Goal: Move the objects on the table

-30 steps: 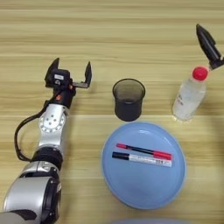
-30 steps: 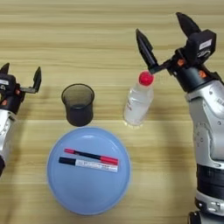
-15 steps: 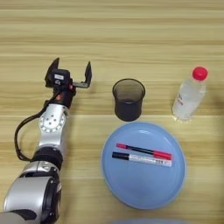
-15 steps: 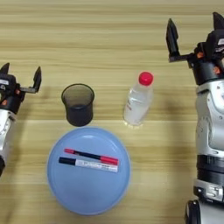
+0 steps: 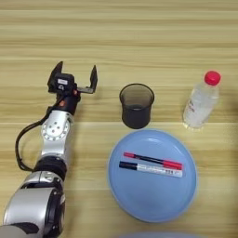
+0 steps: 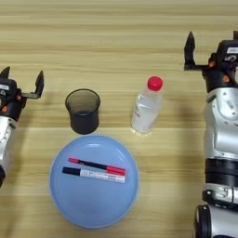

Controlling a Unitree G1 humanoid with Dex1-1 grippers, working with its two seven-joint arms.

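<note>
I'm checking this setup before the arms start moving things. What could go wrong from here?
The bottle stands upright and is tall and narrow; a sideways nudge from the open right gripper could tip it. The cup stands close to the rim of the blue plate, so a hand reaching for one may bump the other. The marker and pen lie side by side on the plate and look hard to pinch singly. The left gripper is open, apart from everything.

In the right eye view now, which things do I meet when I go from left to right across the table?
Left gripper → dark cup → blue plate holding the pen and marker → clear bottle → right gripper.
</note>
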